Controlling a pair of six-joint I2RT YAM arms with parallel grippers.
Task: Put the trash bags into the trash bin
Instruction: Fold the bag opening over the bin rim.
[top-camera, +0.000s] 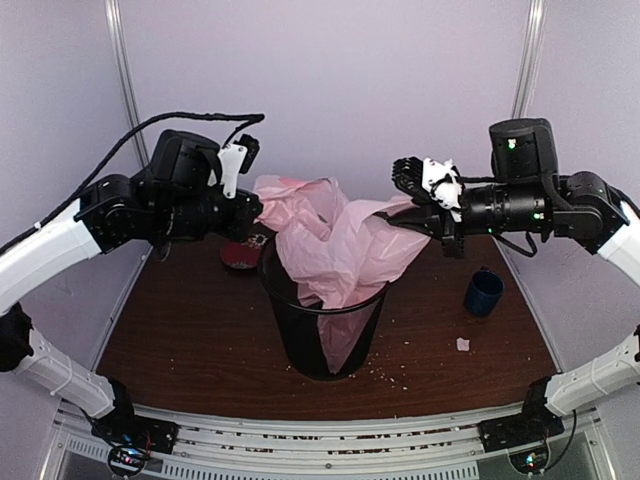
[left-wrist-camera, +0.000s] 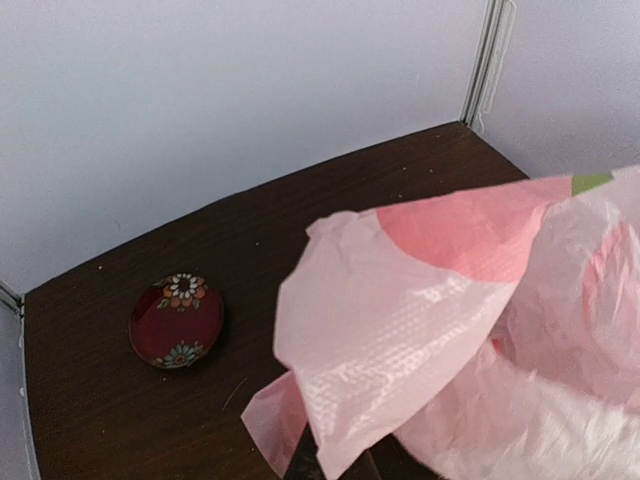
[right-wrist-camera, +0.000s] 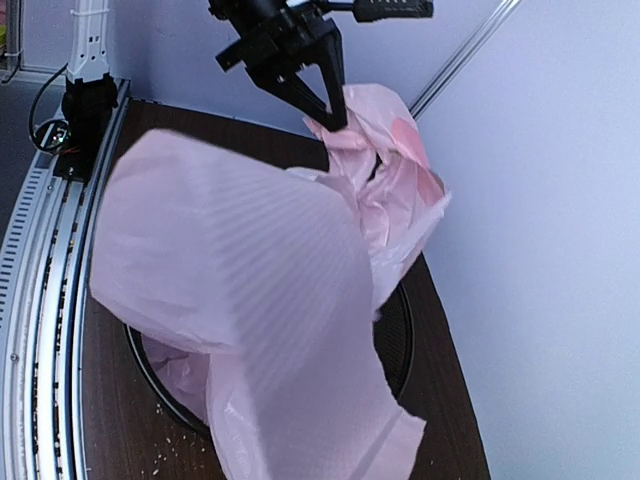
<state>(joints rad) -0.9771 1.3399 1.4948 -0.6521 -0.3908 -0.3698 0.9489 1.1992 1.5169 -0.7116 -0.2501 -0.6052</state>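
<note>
The pale-pink trash bag (top-camera: 335, 245) hangs over the black wire-mesh trash bin (top-camera: 310, 345) in the middle of the table, its lower part inside the bin. My left gripper (top-camera: 252, 207) is shut on the bag's upper left edge, and the right wrist view shows its fingers (right-wrist-camera: 335, 112) pinching the plastic. My right gripper (top-camera: 395, 215) holds the bag's right edge above the rim. In the right wrist view the bag (right-wrist-camera: 250, 300) hides my own jaws, and the bin rim (right-wrist-camera: 405, 340) shows beneath. In the left wrist view the bag (left-wrist-camera: 420, 320) covers most of my dark fingers (left-wrist-camera: 303, 455).
A small red flowered dish (top-camera: 238, 257) lies behind the bin on the left and also shows as the dish (left-wrist-camera: 177, 320) in the left wrist view. A dark-blue mug (top-camera: 484, 292) stands to the right. A white scrap (top-camera: 463, 344) and crumbs lie near the front.
</note>
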